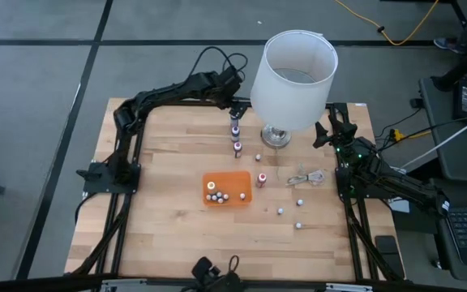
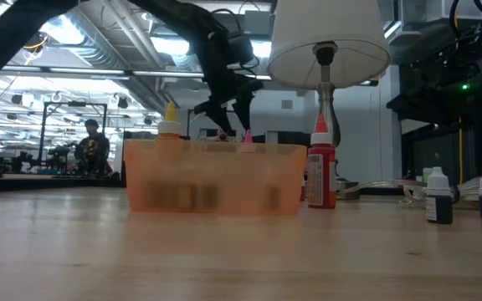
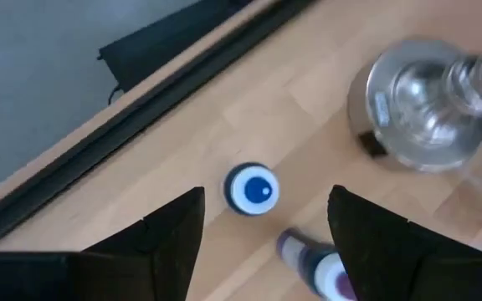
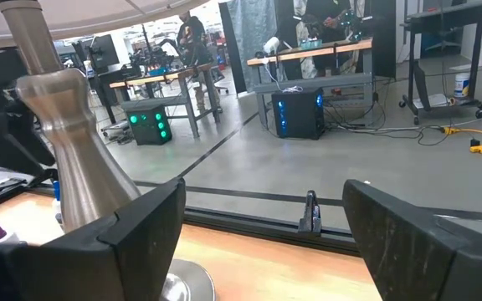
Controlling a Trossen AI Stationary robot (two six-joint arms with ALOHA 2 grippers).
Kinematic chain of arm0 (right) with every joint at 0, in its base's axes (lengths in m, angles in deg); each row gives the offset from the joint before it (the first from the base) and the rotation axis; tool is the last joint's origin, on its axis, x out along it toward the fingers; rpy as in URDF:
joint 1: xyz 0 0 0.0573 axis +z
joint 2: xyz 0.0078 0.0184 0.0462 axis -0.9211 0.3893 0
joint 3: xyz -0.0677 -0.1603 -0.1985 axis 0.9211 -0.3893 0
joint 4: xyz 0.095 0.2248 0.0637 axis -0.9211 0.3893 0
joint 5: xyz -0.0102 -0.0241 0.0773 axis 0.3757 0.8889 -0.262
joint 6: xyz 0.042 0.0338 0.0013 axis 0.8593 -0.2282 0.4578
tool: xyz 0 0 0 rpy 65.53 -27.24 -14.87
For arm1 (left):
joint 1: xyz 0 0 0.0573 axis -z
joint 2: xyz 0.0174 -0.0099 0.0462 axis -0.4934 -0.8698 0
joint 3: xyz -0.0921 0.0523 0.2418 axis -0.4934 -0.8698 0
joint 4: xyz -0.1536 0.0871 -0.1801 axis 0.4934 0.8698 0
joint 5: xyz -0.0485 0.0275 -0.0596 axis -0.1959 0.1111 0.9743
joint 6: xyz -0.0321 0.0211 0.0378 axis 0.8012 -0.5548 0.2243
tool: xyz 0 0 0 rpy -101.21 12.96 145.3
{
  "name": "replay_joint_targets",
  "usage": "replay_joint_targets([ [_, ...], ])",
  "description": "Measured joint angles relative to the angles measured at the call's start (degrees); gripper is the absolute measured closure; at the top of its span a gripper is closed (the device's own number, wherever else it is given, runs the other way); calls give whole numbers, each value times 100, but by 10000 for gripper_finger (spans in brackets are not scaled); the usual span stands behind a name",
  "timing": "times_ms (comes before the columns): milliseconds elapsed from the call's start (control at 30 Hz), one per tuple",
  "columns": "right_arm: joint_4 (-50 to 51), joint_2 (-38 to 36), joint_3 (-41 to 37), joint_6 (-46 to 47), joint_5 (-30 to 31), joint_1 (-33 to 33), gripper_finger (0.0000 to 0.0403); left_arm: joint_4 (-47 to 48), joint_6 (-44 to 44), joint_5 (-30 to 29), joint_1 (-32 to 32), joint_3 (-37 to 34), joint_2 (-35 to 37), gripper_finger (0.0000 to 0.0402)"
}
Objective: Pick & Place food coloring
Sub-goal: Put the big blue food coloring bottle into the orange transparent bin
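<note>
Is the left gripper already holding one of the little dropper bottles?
No, the left gripper hangs open above the blue-capped bottle, touching nothing.

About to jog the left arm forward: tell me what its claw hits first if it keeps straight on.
Most likely the blue-capped bottle standing between the open fingers of the left claw, above the table. Depth is unclear; a purple bottle lies nearby.

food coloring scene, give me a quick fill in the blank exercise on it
1. The bottles already collected lie in the ___ tray.
2. The left gripper hovers with open fingers over a bottle whose cap has a ___ centre.
3. The white-shaded ___ stands at the table's far edge.

Missing: orange; blue; lamp
</note>
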Motion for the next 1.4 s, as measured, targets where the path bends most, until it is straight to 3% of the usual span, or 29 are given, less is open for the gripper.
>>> replay_joint_targets([
  [400,-1,1,0,0,-1,0,79,-64,-1517,-223,-4,64,-145,159],
  [1400,-1,1,0,0,1,0,79,-348,-1675,-236,89,-187,-615,161],
])
